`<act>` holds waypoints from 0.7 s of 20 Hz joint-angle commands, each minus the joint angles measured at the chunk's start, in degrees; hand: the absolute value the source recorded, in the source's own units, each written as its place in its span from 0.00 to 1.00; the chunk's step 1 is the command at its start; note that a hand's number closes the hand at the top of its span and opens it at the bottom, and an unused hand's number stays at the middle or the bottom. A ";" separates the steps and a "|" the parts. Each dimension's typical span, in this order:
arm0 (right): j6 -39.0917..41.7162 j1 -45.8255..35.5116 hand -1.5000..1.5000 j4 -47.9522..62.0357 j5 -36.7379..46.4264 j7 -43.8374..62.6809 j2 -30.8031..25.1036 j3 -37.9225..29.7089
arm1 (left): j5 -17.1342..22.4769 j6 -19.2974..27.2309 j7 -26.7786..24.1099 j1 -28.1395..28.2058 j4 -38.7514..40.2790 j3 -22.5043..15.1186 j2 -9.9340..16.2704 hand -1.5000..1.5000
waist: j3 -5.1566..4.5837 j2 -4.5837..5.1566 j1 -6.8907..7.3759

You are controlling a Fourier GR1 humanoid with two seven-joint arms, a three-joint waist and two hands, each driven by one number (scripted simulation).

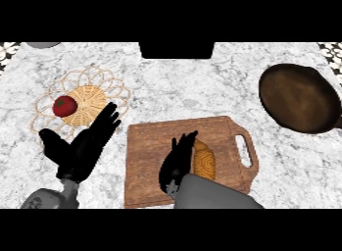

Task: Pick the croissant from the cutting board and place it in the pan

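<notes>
Golden croissant [205, 160] seen on the wooden cutting board [152, 162], just right of the right hand [178, 164] and touched by its straight, pressed-together fingers, long axis run parallel to them, pointed away from the robot.

A single view looks steeply down from the robot's head onto the marble tabletop [195, 83], facing away from the robot's body toward the far edge. Both forearms enter from the near edge, the left hand [79, 147] at the view's left and the right hand [177, 162] nearer the middle, so the view is not mirrored. It sits near enough that the board [159, 142] fills the near middle, while the pan [300, 98] reaches the right edge and the woven mat [94, 98] lies left. No second view shares the scene.
</notes>
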 commanded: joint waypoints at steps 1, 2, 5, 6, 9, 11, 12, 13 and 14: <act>2.70 1.71 0.00 1.44 0.62 10.46 1.15 0.17 | 0.02 -2.36 -1.09 1.00 0.73 0.50 0.44 0.50 | -0.05 0.31 0.04; 3.94 0.96 0.00 1.87 3.20 9.01 1.16 -1.51 | -1.22 0.27 0.97 0.13 -0.71 0.35 0.20 0.50 | -0.03 0.16 -0.76; 1.62 3.63 0.00 2.32 5.09 8.03 1.17 0.40 | 0.09 -1.88 0.20 -1.60 1.77 3.20 0.59 0.50 | -0.04 0.36 -0.46; 4.98 0.43 0.00 3.18 5.71 6.69 1.17 -2.67 | -1.32 -0.24 0.41 -0.75 1.19 0.39 -1.96 0.50 | -0.03 0.29 -0.71; 3.14 0.02 1.00 3.72 10.07 -0.64 1.18 -3.40 | -1.92 -1.79 -0.45 0.09 2.08 2.01 -1.97 0.50 | -0.02 0.38 -0.49; 2.10 -0.30 1.00 5.04 12.93 -4.85 0.59 0.42 | 0.94 -6.71 -1.03 0.48 2.15 5.11 1.62 0.50 | -0.03 0.44 -0.26; 1.62 -2.32 1.00 6.82 14.23 -9.46 0.11 0.94 | -2.57 -1.14 0.98 0.35 0.19 1.72 -2.57 0.50 | -0.01 0.44 -0.16; 2.94 -1.13 1.00 3.22 15.28 -8.23 -1.49 1.73 | -1.93 -2.39 0.15 4.65 -2.80 2.04 -0.81 0.50 | -0.01 0.32 -0.12; 2.47 -1.71 1.00 2.83 16.03 -11.52 -2.88 1.65 | -4.03 -1.19 -1.35 -0.13 4.10 1.57 -4.45 0.50 | -0.02 0.43 -0.57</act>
